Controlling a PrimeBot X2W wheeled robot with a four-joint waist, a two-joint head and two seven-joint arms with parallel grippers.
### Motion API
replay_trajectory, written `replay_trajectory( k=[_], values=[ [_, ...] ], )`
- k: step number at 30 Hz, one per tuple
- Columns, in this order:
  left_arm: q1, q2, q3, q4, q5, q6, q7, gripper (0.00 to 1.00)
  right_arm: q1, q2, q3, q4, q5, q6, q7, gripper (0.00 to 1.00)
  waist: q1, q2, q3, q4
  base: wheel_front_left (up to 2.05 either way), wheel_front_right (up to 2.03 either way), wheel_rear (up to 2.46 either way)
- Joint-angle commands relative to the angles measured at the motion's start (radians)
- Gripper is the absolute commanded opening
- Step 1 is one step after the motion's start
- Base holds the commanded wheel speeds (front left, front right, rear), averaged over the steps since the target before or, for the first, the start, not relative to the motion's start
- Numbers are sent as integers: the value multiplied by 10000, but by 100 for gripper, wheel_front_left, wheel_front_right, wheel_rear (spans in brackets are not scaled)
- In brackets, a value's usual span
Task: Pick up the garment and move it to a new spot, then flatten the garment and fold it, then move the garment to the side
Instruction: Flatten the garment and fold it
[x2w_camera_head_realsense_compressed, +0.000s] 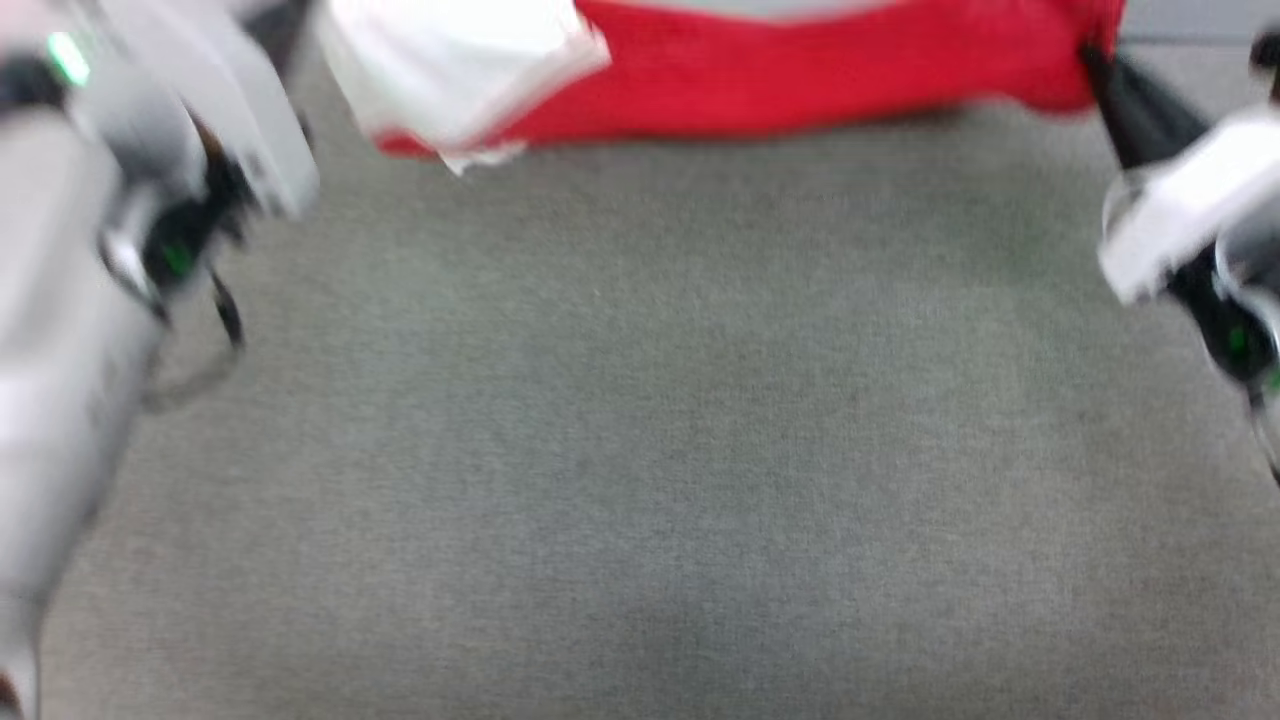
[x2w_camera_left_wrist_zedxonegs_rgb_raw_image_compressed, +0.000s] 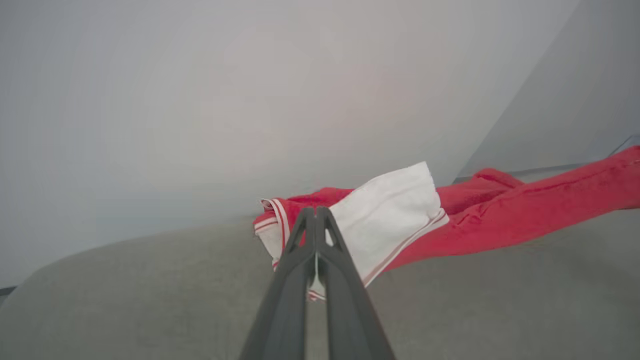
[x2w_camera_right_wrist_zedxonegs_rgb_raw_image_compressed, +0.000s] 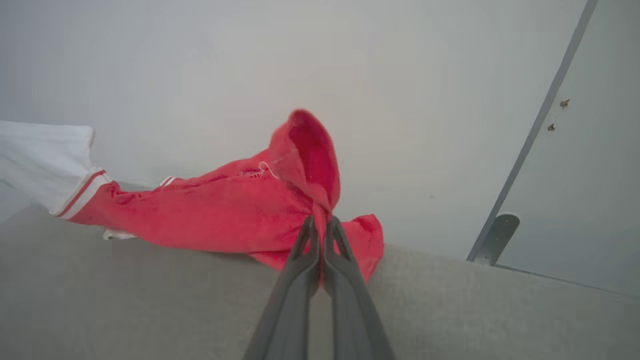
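Jaws pinch the garment (x2w_camera_head_realsense_compressed: 800, 70) at both ends, arms (x2w_camera_head_realsense_compressed: 1190, 210) spread wide.

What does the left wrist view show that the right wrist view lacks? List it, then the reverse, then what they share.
Left wrist view: the left gripper shut on the plain white part of the sleeve.
Right wrist view: the right gripper shut on a bunched red part of the garment; a metal bracket.
Both: the garment with its white sleeve, held up above a grey surface before a pale wall.

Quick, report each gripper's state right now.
Left gripper: shut, pinching the garment at its white sleeve.
Right gripper: shut, pinching the garment's red edge.
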Motion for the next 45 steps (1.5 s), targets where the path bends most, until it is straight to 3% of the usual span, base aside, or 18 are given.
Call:
replay_trajectory(
  k=[1, 4, 8, 14, 18, 33, 37, 42, 45],
  values=[
    [327, 98, -9, -195, -120, 82, 8, 0, 269, -108, 55, -171, 94, -11, 1, 0, 0, 0, -858, 468, 0, 0, 0],
    [1837, 602, -78, -1691, -339, 699, 137, 0, 1652, -774, 227, -1228, 377, -11, 92, 0, 0, 0, -1100, 550, 0, 0, 0],
    [3914, 1391, -26, -3962, -807, 1865, 182, 0, 3303, -1522, -20, -2246, 425, -12, -22, 0, 0, 0, -1254, 609, 0, 0, 0],
    [6539, 2531, -72, -7053, -1220, 3612, 136, 0, 5462, -2134, -358, -3373, 214, -12, 7, 0, 0, 0, -1321, 735, 0, 0, 0],
    [7785, 3023, -138, -8518, -1460, 4544, 127, 0, 6535, -2455, -618, -3936, 35, -12, 68, 0, 0, 0, -1299, 819, 0, 0, 0],
    [11114, 3346, -704, -10864, -2262, 6839, -255, 0, 10137, -2783, -1997, -5509, -191, -11, -286, 0, 0, 0, -998, 875, 0, 0, 0],
    [11572, 3760, -460, -11518, -2438, 7383, -372, 0, 10717, -2736, -2337, -5923, -11, -11, -449, 0, 0, 0, -936, 799, 0, 0, 0],
    [11702, 4688, 0, -12644, -2397, 8140, -332, 0, 10986, -2948, -2628, -6487, 152, -12, -462, 0, 0, 0, -821, 599, 0, 0, 0],
    [11250, 5374, 313, -13202, -2155, 8344, -155, 0, 10829, -2935, -2872, -6630, 211, -12, -359, 0, 0, 0, -773, 494, 0, 0, 0]
  ],
)
